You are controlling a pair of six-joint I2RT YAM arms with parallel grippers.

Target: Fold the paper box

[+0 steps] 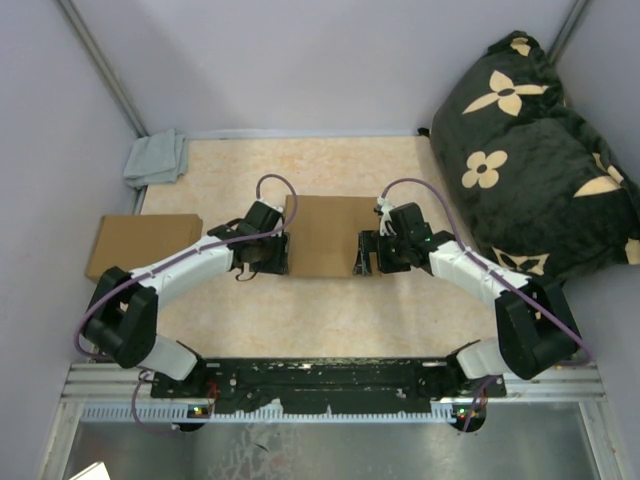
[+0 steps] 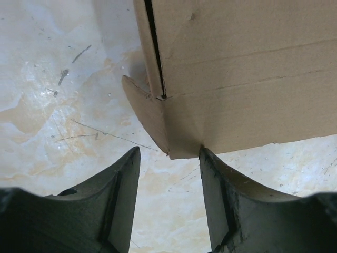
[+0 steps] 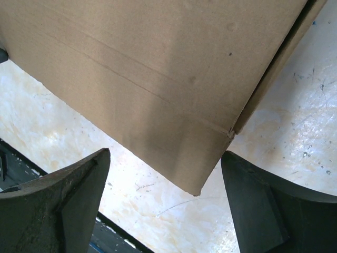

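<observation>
Pale lilac walls (image 1: 300,60), beige marbled tabletop (image 1: 330,320), black floral cushion (image 1: 530,150)

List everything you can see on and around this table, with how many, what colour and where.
paper box: one, plain brown, centre of the table, between the two arms
second cardboard box: one, plain brown, flat, at the table's left edge
cloth: one, grey, far left corner
cushion: one, black with cream flowers, far right
table: one, mottled beige top
left arm: one, white and black, purple cable, reaching in from the near edge
right arm: one, same colours, opposite side
left end effector: one, black, open, at the paper box's corner
right end effector: one, black, open, at another corner
</observation>
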